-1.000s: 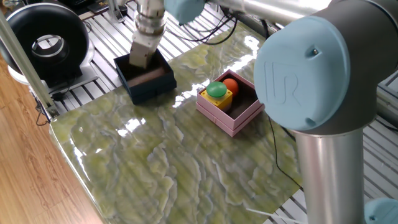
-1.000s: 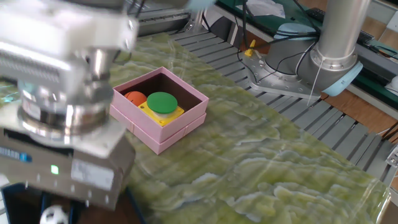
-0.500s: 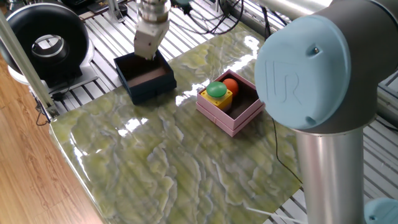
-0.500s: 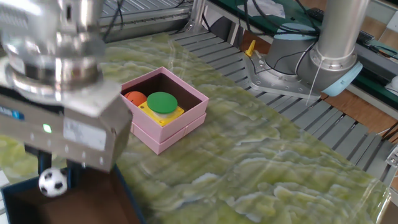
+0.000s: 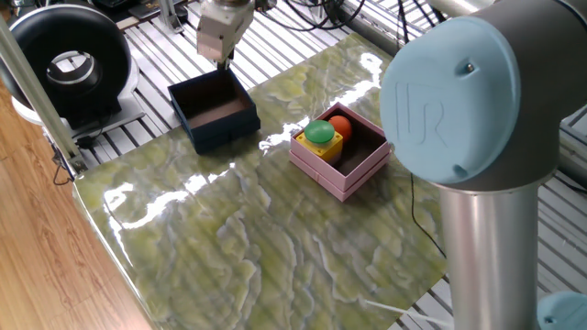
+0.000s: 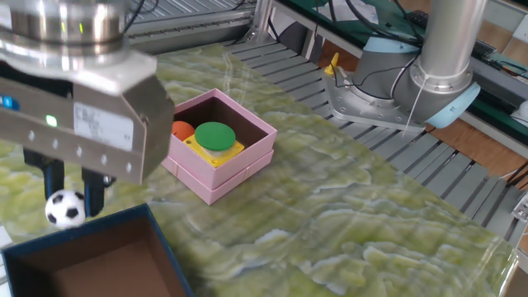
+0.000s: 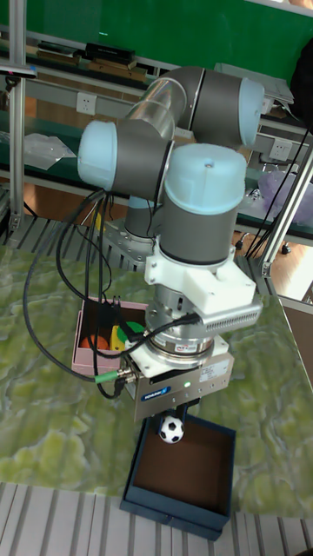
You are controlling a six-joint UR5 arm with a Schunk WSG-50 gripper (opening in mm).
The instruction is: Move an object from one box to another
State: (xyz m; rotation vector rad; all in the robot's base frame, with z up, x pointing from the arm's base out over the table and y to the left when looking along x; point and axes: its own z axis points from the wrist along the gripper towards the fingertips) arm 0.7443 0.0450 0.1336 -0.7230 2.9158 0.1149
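Observation:
My gripper (image 6: 73, 206) is shut on a small black-and-white soccer ball (image 6: 64, 209), which hangs between the two dark fingers (image 6: 96, 191). It hovers just above the far rim of the dark navy box (image 6: 99, 268), whose brown floor is bare. In the tall fixed view the ball (image 7: 171, 427) hangs over the navy box (image 7: 187, 473). The one fixed view shows the gripper (image 5: 219, 60) raised behind the navy box (image 5: 220, 131). The pale pink box (image 6: 239, 169) stands apart from it and holds a yellow block with a green cap (image 6: 216, 139) and an orange ball (image 6: 180, 130).
The boxes sit on a green marbled mat (image 5: 238, 238) over a slatted metal table. A black round device (image 5: 66, 64) stands past the mat's corner near the navy box. The arm's base (image 6: 417, 91) and loose cables sit beyond the pink box (image 5: 335, 174).
The gripper has risen out of the navy box, lifting the soccer ball clear of the box floor to just above the rim.

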